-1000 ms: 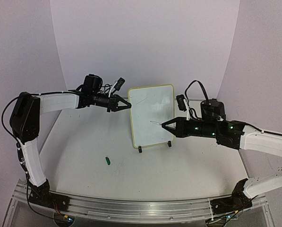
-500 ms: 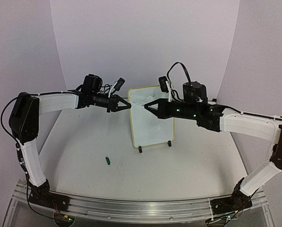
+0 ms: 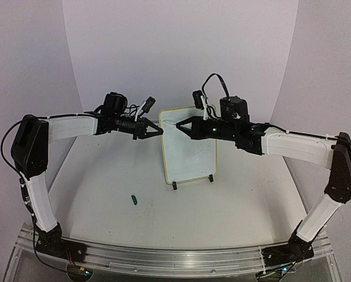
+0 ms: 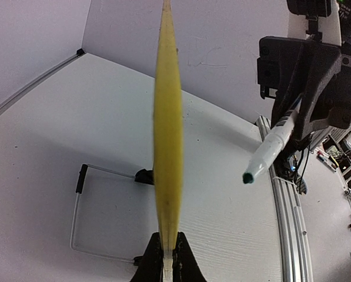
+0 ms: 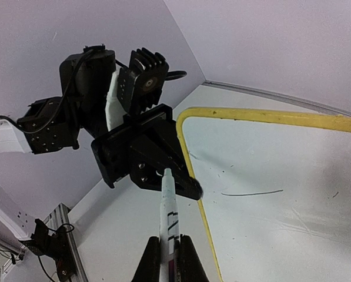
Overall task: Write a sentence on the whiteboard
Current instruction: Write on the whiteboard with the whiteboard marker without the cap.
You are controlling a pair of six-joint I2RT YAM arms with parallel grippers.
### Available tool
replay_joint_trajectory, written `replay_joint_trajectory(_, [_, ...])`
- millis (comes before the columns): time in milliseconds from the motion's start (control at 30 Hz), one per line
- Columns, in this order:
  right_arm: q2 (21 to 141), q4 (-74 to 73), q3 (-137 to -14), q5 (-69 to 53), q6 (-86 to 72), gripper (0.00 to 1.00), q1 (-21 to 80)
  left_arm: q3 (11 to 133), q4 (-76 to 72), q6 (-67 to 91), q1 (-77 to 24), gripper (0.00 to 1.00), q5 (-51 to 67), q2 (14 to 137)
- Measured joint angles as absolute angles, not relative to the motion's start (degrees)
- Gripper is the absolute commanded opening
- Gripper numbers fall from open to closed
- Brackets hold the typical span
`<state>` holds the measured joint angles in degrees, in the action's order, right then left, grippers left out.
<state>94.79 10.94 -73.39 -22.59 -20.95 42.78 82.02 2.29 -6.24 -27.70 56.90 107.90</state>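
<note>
Whiteboard (image 3: 190, 147) upright on its feet, mid-tabletop toward far edge; face bare save a faint stroke (image 5: 251, 192). Left gripper (image 3: 159, 131) pinched shut on its left frame, near top corner. Right gripper (image 3: 181, 124) clamped on marker (image 5: 168, 202), tip just off that corner. Risk: hard press rocks board or slides marker back; grippers close, may clash. Containers: none seen

You have soft, even light across the worktop (image 3: 104, 182), bright enough, with only faint shadows. Your top view is slightly grainy. In your left wrist view the whiteboard (image 4: 167, 147) edge runs blurred from 12 to 6 o'clock. Both wrist views bow straight lines near their edges.
</note>
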Motion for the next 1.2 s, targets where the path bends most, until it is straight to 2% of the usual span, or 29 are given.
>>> replay_joint_trajectory(933, [98.4,12.4,-76.4,-20.6,-20.4,0.00,41.5,82.1,3.5,-7.4,-27.7,0.00,56.8,107.6])
replay_joint_trajectory(1200, [98.3,13.6,-73.2,-21.1,-20.5,0.00,41.5,82.2,3.6,-7.4,-27.7,0.00,56.5,107.6])
